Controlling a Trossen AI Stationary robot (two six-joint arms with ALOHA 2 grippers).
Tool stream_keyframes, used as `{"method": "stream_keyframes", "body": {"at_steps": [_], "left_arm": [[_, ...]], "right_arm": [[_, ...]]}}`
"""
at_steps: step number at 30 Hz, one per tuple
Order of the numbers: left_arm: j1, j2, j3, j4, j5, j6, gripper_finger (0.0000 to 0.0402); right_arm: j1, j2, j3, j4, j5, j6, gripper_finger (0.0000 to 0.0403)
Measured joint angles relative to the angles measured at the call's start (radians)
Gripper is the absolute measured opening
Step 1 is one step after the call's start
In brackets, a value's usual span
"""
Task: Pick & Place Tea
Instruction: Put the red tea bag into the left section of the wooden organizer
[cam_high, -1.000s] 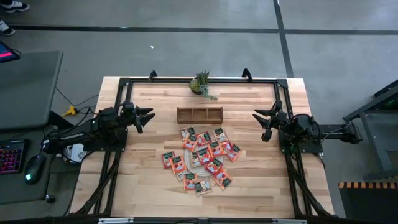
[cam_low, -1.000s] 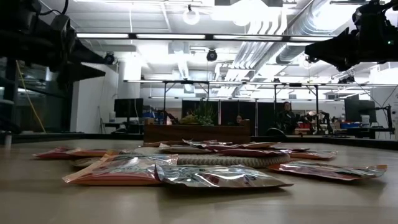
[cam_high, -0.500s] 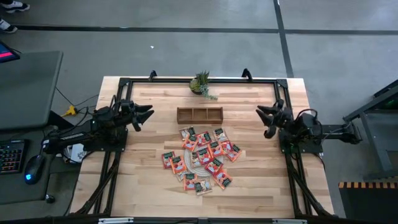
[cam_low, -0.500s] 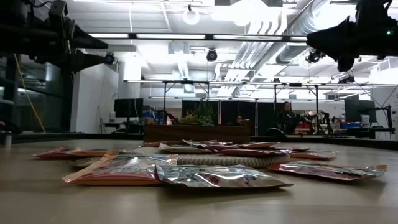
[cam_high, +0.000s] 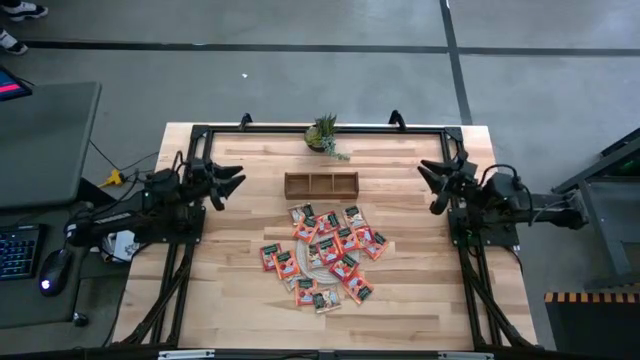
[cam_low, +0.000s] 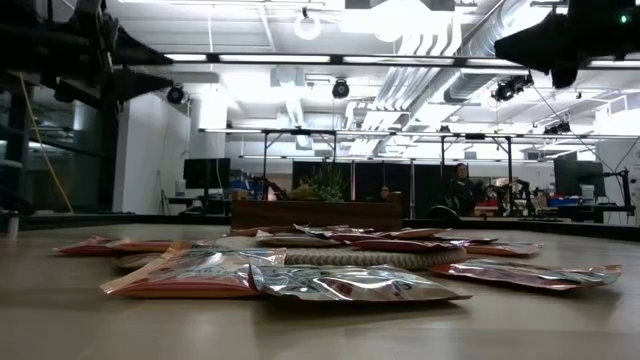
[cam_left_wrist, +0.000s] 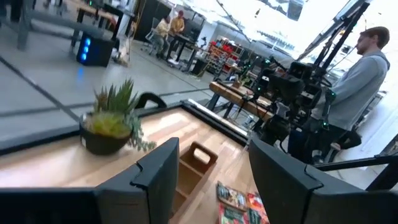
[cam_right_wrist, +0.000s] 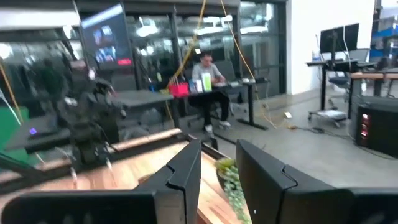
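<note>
The tea sachets (cam_high: 322, 255), orange-red flat squares, lie in a loose heap at the table's middle, partly on a round woven mat (cam_low: 340, 257). In the low view the nearest sachets (cam_low: 300, 280) lie flat on the wood. My left gripper (cam_high: 230, 187) hovers high at the table's left side, pointing level toward the right, open and with nothing in it; its fingers (cam_left_wrist: 158, 180) stand wide apart. My right gripper (cam_high: 428, 187) hovers high at the right side, pointing left, open with a narrower gap (cam_right_wrist: 217, 149), also holding nothing. Both are well away from the heap.
A brown wooden three-compartment tray (cam_high: 321, 185) stands just beyond the heap. A small potted plant (cam_high: 324, 133) sits at the far edge. A black frame (cam_high: 320, 128) runs along the table's edges. People (cam_left_wrist: 367, 68) are in the room beyond the table.
Both grippers have risen, the right one farther than the left, and the right one has rolled a little. Neither gap has changed. The sachets have stayed where they were.
</note>
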Motion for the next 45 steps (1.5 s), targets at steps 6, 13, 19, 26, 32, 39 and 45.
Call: {"method": "stream_keyframes", "body": {"at_steps": [6,13,19,26,32,39,45], "left_arm": [[0.0,0.104,0.139,-0.105,-0.003,0.102,0.0193],[0.0,0.244,0.277,-0.332,-0.005,-0.013,0.0193],[0.0,0.334,0.333,-0.442,0.065,-0.22,0.0193],[0.0,0.391,0.334,-0.54,0.286,-0.362,0.0193],[0.0,0.446,0.334,-0.675,0.426,-0.504,0.0193],[0.0,0.558,0.334,-0.629,0.567,-0.332,0.0193],[-0.001,0.694,0.334,-0.621,0.589,-0.125,0.0193]], "right_arm": [[0.0,0.134,0.168,-0.131,0.043,0.007,0.0098],[0.0,0.261,0.304,-0.269,0.173,0.162,0.0098],[0.0,0.324,0.347,-0.416,0.173,0.311,0.0098],[-0.001,0.36,0.346,-0.494,0.029,0.446,0.0099],[-0.001,0.375,0.346,-0.573,-0.072,0.541,0.0099],[-0.001,0.393,0.346,-0.603,-0.11,0.535,0.0099],[-0.001,0.42,0.346,-0.605,-0.142,0.526,0.0099]]}}
